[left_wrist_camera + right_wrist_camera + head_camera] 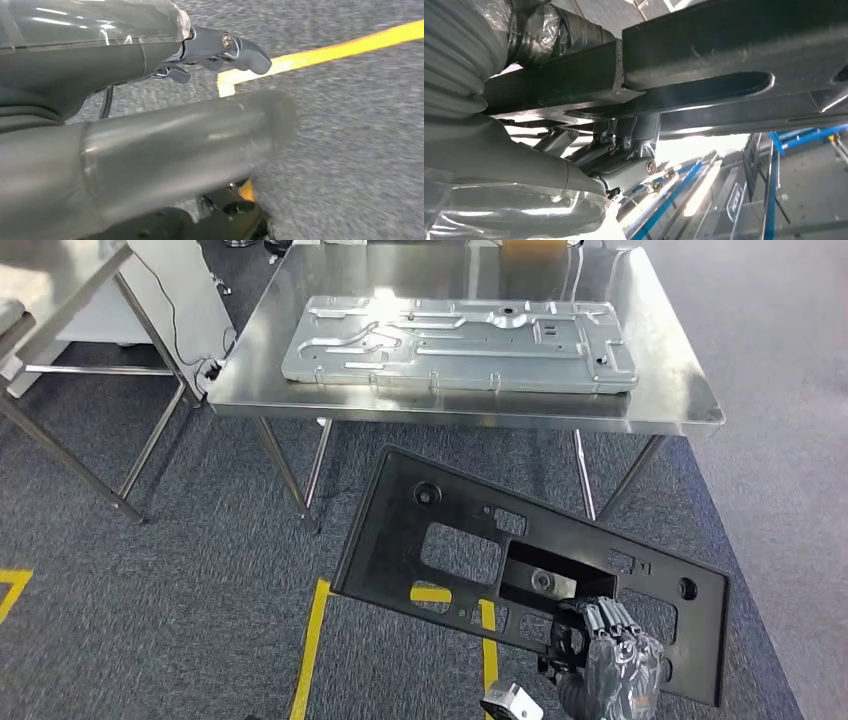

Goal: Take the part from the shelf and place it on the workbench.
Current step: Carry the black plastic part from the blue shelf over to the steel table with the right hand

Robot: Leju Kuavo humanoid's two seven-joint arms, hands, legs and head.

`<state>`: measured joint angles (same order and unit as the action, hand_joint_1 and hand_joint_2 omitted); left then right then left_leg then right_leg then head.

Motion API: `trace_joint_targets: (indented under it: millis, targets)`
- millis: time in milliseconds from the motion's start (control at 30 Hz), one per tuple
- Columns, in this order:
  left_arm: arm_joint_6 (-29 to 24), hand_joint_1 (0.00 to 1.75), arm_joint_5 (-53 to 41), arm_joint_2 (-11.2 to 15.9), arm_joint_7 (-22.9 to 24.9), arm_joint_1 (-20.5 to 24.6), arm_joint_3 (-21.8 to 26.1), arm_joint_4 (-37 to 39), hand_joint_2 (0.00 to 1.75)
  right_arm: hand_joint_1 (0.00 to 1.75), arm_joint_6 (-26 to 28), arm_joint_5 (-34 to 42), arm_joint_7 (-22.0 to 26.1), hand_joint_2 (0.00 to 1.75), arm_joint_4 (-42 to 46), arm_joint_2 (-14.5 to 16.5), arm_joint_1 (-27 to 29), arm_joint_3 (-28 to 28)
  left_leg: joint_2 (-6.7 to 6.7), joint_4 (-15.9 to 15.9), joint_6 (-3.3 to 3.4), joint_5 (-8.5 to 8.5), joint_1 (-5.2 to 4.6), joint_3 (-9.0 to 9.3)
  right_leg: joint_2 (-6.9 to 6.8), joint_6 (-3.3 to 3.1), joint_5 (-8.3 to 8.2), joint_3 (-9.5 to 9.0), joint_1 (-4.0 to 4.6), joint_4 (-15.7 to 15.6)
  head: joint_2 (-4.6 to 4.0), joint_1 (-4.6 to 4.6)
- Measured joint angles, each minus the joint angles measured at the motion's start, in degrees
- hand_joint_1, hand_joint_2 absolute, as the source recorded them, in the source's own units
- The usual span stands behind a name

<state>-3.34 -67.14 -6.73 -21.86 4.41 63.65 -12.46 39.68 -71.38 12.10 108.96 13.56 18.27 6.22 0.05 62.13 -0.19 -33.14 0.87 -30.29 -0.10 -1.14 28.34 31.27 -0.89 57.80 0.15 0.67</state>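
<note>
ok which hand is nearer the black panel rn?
Right. The right hand grips the black panel at its cutout edge. The left hand hangs apart from it, over the carpet by the yellow tape.

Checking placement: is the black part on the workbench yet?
No. The right hand holds the black part above the carpet, short of the workbench.

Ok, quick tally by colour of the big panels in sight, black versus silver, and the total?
Black: 1, the black panel held by the right hand
Silver: 1, the silver panel lying on the workbench
Total: 2
</note>
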Motion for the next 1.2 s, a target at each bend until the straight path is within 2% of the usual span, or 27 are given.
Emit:
trace_joint_targets:
  millis: [67, 100, 133, 167, 233, 267, 300, 367, 433, 500, 533, 600, 633, 667, 700, 733, 767, 800, 833, 867, 900, 967, 1033, 1100, 1133, 1167, 1200]
  targets:
    - [0.04, 0.0, -0.01, 0.04, -0.02, 0.01, -0.02, 0.0, 0.0, 1.75, 0.01, -0.09, 0.01, 1.75, 0.13, 0.21, -0.29, -0.23, 0.01, 7.73, -0.27, -2.29, 0.02, -4.82, -0.09, -0.41, 0.81, -0.99, 0.16, -0.16, 0.0, -0.02]
    - [0.07, 0.0, -0.03, 0.04, -0.01, -0.13, -0.02, 0.0, 0.0, 1.75, 0.01, -0.39, -0.03, 1.75, 0.17, 0.28, -0.35, -0.36, 0.01, 10.64, -0.35, -2.43, 0.02, -7.14, -0.02, -0.47, 1.33, -1.56, 0.23, -0.16, 0.0, -0.01]
    - [0.08, 0.0, -0.12, 0.07, 0.01, -0.3, -0.02, 0.0, 0.0, 1.75, 0.01, -1.07, -0.19, 1.75, 0.29, 0.34, -0.38, -0.52, 0.01, 11.79, -0.35, -1.47, 0.01, -8.69, 0.09, -0.47, 1.89, -2.24, 0.28, -0.15, 0.0, -0.02]
    - [0.09, 0.0, -0.3, 0.11, 0.03, -0.45, -0.04, 0.0, 0.0, 1.75, 0.01, -2.42, -0.64, 1.75, 0.55, 0.38, -0.51, -0.68, 0.01, 10.68, -0.25, 0.78, 0.01, -9.2, 0.22, -0.43, 2.5, -3.05, 0.31, -0.15, 0.0, -0.02]
    - [0.25, 0.0, -0.93, 0.27, 0.08, -0.53, -0.18, 0.0, 0.0, 1.75, 0.01, -7.07, -3.16, 1.75, 1.07, 0.28, -1.64, -0.98, 0.02, 4.47, 0.27, 6.33, -0.09, -7.97, 0.42, -0.18, 3.85, -4.75, 0.32, -0.21, 0.0, -0.01]
    - [0.37, 0.0, -1.32, 0.35, 0.14, -0.47, -0.31, 0.0, 0.0, 1.75, 0.01, -9.89, -5.35, 1.75, 1.15, -0.06, -2.79, -1.04, 0.05, 1.61, 0.56, 8.04, -0.28, -7.01, 0.53, 0.12, 4.48, -5.38, 0.4, -0.22, 0.0, -0.01]
    - [0.51, 0.0, -1.67, 0.43, 0.23, -0.32, -0.45, 0.0, 0.0, 1.75, 0.02, -12.5, -7.78, 1.75, 1.02, -0.68, -4.22, -1.03, 0.09, -0.36, 0.89, 8.44, -0.49, -6.17, 0.57, 0.47, 4.99, -5.76, 0.41, -0.28, 0.0, -0.03]
    - [0.66, 0.0, -2.37, 0.49, 0.65, 0.01, -0.8, 0.0, 0.0, 1.75, 0.04, -16.09, -11.33, 1.75, 0.12, -2.92, -7.35, -1.04, 0.07, -1.86, 1.52, 7.37, -0.82, -5.22, 0.57, 1.33, 5.25, -6.24, 0.49, -0.33, 0.0, -0.07]
    - [0.8, 0.0, -3.05, 0.48, 1.34, 0.27, -1.27, 0.0, 0.0, 1.75, -0.16, -17.24, -11.29, 1.75, -1.37, -5.4, -10.47, -1.93, -0.13, -2.89, 2.25, 6.72, -0.59, -4.2, 0.44, 2.06, 4.7, -5.98, 0.39, 0.89, 0.0, -0.07]
    - [1.05, 0.0, -3.59, 0.48, 2.07, 0.61, -1.74, 0.0, 0.0, 1.75, -1.14, -17.28, -11.21, 1.75, -3.46, -7.52, -14.13, -3.05, -0.22, -3.85, 2.93, 6.25, -0.32, -2.77, 0.4, 2.63, 4.55, -2.95, 0.22, 5.79, 0.0, -0.04]
    - [1.18, 0.0, -3.77, 0.49, 2.34, 0.83, -1.92, 0.0, 0.0, 1.75, -1.99, -17.3, -12.6, 1.75, -4.83, -8.61, -15.98, -3.21, -0.22, -4.15, 3.16, 5.87, -0.3, -2.14, 0.39, 2.85, 5.19, -0.39, 0.11, 9.35, 0.0, -0.01]
    - [1.3, 0.0, -4.03, 0.49, 2.71, 1.24, -2.21, 0.0, 0.0, 1.75, -3.84, -17.31, -17.41, 1.75, -7.56, -10.93, -19.22, -2.48, -0.37, -4.38, 3.3, 4.88, -0.27, -0.86, 0.37, 3.34, 7.68, 5.23, -0.08, 15.43, 0.0, 0.0]
    - [1.33, 0.0, -4.13, 0.48, 2.86, 1.32, -2.32, 0.0, 0.0, 1.75, -4.74, -17.29, -20.01, 1.75, -8.91, -12.0, -20.49, -1.62, -0.5, -4.4, 3.2, 4.23, -0.25, -0.02, 0.36, 3.54, 8.51, 7.3, -0.16, 16.57, 0.0, -0.01]
    - [1.33, 0.0, -4.22, 0.48, 2.99, 1.32, -2.41, 0.0, 0.0, 1.75, -5.63, -17.1, -21.95, 1.75, -10.15, -12.78, -21.68, -0.54, -0.62, -4.4, 3.06, 3.48, -0.23, 1.0, 0.34, 3.59, 8.35, 8.54, -0.22, 15.97, 0.0, 0.0]
    - [1.35, 0.0, -4.3, 0.44, 3.13, 1.29, -2.49, 0.0, 0.0, 1.75, -6.6, -16.23, -23.04, 1.75, -11.41, -13.27, -22.78, 0.69, -0.67, -4.4, 2.86, 2.69, -0.2, 2.13, 0.31, 3.5, 6.94, 9.0, -0.26, 13.86, 0.0, 0.0]
    - [1.4, 0.0, -4.34, 0.38, 3.24, 1.27, -2.57, 0.0, 0.0, 1.75, -7.69, -14.1, -23.11, 1.75, -12.74, -13.48, -23.74, 1.94, -0.66, -4.43, 2.64, 1.81, -0.18, 3.16, 0.24, 3.32, 3.95, 8.98, -0.29, 10.59, 0.0, 0.0]
    - [1.46, 0.0, -4.38, 0.31, 3.3, 1.35, -2.67, 0.0, 0.0, 1.75, -8.83, -10.32, -22.26, 1.75, -14.13, -13.52, -24.48, 3.05, -0.61, -4.29, 2.42, 0.94, -0.17, 4.27, 0.15, 3.04, 0.17, 8.97, -0.25, 7.45, 0.0, -0.03]
    - [1.55, 0.0, -4.39, 0.22, 3.33, 1.5, -2.76, 0.0, 0.0, 1.75, -10.3, -4.45, -20.86, 1.75, -15.59, -13.37, -25.13, 4.08, -0.63, -4.35, 2.1, 0.13, -0.19, 4.93, 0.06, 2.67, -2.72, 8.87, -0.07, 5.14, 0.0, -0.01]
    - [1.67, 0.0, -4.36, 0.18, 3.36, 1.67, -2.82, 0.0, 0.0, 1.75, -11.89, 2.21, -19.29, 1.75, -16.93, -13.07, -25.65, 4.98, -0.65, -4.67, 1.75, -0.52, -0.18, 5.4, 0.01, 2.23, -4.78, 8.8, 0.13, 3.74, 0.0, 0.01]
    - [1.77, 0.0, -4.32, 0.17, 3.38, 1.81, -2.85, 0.0, 0.0, 1.75, -13.56, 8.86, -17.82, 1.75, -18.15, -12.7, -26.18, 5.79, -0.7, -4.79, 1.34, -0.72, -0.21, 5.91, -0.04, 1.67, -5.26, 8.67, 0.31, 3.27, 0.0, 0.04]
    - [1.89, 0.0, -4.28, 0.18, 3.39, 1.88, -2.86, 0.0, 0.0, 1.75, -15.21, 14.47, -16.55, 1.75, -19.17, -12.26, -26.82, 6.63, -0.75, -5.04, 0.93, -0.62, -0.2, 6.05, -0.06, 1.09, -4.75, 8.14, 0.45, 3.01, 0.0, 0.11]
    - [2.05, 0.0, -4.24, 0.27, 3.42, 1.99, -2.86, -0.01, 0.0, 1.75, -17.27, 19.93, -15.01, 1.75, -20.67, -11.6, -28.1, 8.42, -0.64, -2.93, 0.34, 0.29, -0.13, 5.69, -0.11, 0.13, -4.21, 6.66, 0.3, 2.09, 0.0, 0.1]
    - [2.09, 0.0, -4.26, 0.34, 3.61, 2.21, -2.87, -0.02, 0.0, 1.75, -18.32, 20.69, -14.68, 1.75, -21.96, -11.13, -29.5, 10.46, -0.51, 3.1, 0.02, 0.09, -0.06, 2.19, -0.27, -0.52, -3.46, 4.87, 0.21, 1.3, 0.0, 0.08]
    - [2.09, 0.0, -4.34, 0.37, 3.95, 2.2, -2.89, -0.02, 0.0, 1.75, -19.03, 20.22, -15.18, 1.75, -23.14, -10.86, -30.5, 12.37, -0.45, 9.37, -0.21, -2.99, -0.1, -2.98, -0.57, -0.86, -2.24, 3.15, 0.38, 0.88, 0.0, 0.07]
    - [2.09, 0.0, -4.41, 0.41, 4.12, 2.07, -2.89, -0.02, 0.0, 1.75, -19.28, 19.87, -15.53, 1.75, -23.62, -10.78, -30.83, 13.15, -0.44, 10.67, -0.2, -4.65, -0.14, -5.0, -0.72, -0.93, -1.51, 2.21, 0.52, 0.79, 0.0, 0.07]
    - [2.11, 0.0, -4.51, 0.46, 4.25, 1.92, -2.89, -0.02, 0.0, 1.75, -19.5, 19.46, -15.88, 1.75, -24.07, -10.7, -31.11, 13.87, -0.41, 10.43, -0.04, -5.32, -0.2, -6.37, -0.87, -0.98, -0.75, 1.22, 0.7, 0.75, 0.0, 0.07]
    - [2.15, 0.0, -4.6, 0.53, 4.33, 1.81, -2.89, -0.02, 0.0, 1.75, -19.67, 19.09, -16.15, 1.75, -24.42, -10.61, -31.43, 14.42, -0.34, 8.64, 0.33, -4.27, -0.31, -7.0, -1.05, -1.02, 0.01, 0.2, 0.9, 0.74, 0.0, 0.07]
